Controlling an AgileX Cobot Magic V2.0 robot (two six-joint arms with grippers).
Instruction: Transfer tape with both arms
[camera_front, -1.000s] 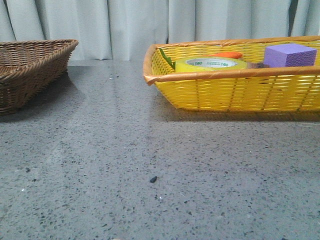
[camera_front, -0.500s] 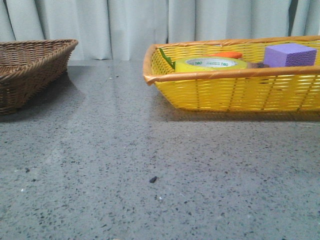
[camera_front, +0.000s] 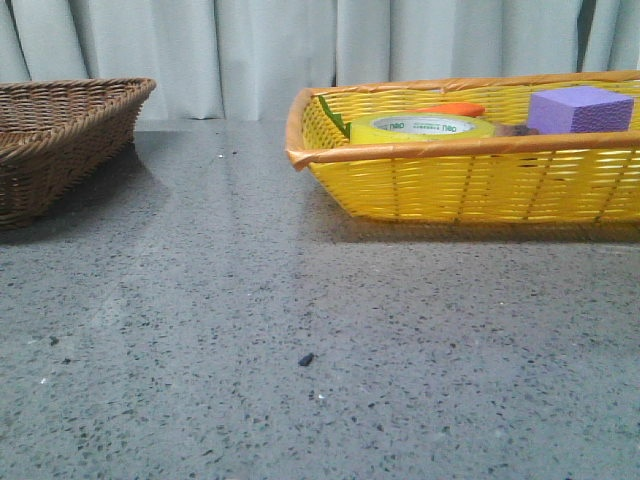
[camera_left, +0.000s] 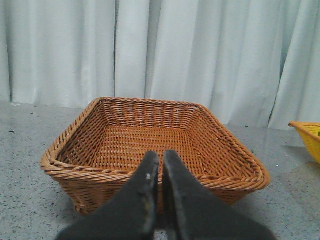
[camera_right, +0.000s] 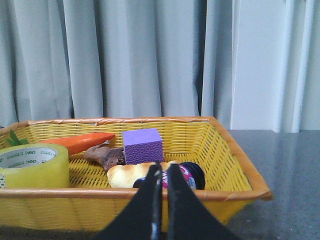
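Observation:
The tape (camera_front: 424, 128) is a wide yellow roll with a white, green-printed core, lying flat in the left part of the yellow basket (camera_front: 470, 185). The right wrist view shows the tape (camera_right: 31, 166) at the basket's left end. My right gripper (camera_right: 163, 168) is shut and holds nothing; it sits just outside the yellow basket's (camera_right: 125, 205) near rim. My left gripper (camera_left: 161, 156) is also shut and holds nothing, in front of the brown wicker basket (camera_left: 150, 175). Neither gripper appears in the front view.
The brown wicker basket (camera_front: 60, 140) stands at the table's far left. In the yellow basket lie an orange carrot (camera_right: 80, 141), a purple block (camera_right: 142, 145), a brown lump (camera_right: 105, 156), a bread piece (camera_right: 131, 175) and a dark jar (camera_right: 187, 176). Curtains hang behind.

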